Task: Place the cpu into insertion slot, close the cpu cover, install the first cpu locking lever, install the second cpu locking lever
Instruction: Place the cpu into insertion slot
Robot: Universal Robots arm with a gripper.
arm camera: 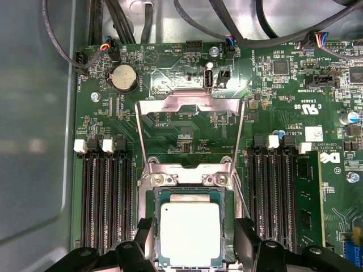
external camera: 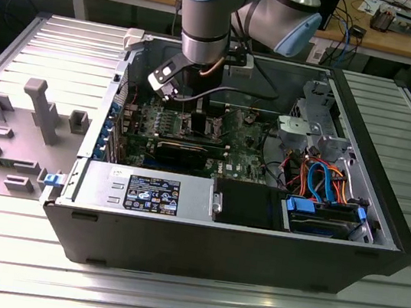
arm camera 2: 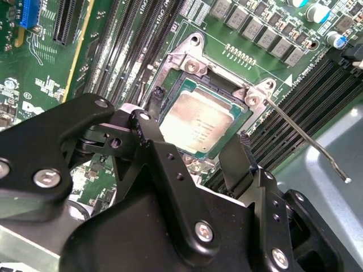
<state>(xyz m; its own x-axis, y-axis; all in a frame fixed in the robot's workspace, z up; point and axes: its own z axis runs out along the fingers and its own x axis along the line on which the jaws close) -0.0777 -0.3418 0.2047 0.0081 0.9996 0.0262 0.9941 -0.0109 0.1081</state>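
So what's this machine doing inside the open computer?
A robot arm is reaching into an open computer case to fit a processor. The cpu lies in the insertion slot on the green board, and the arm's jaws stand apart on either side of it. The cpu cover is flipped open, away from the chip, and a thin locking lever is unlatched.

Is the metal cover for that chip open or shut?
Open: the cpu cover is swung back off the insertion slot, leaving the cpu bare.
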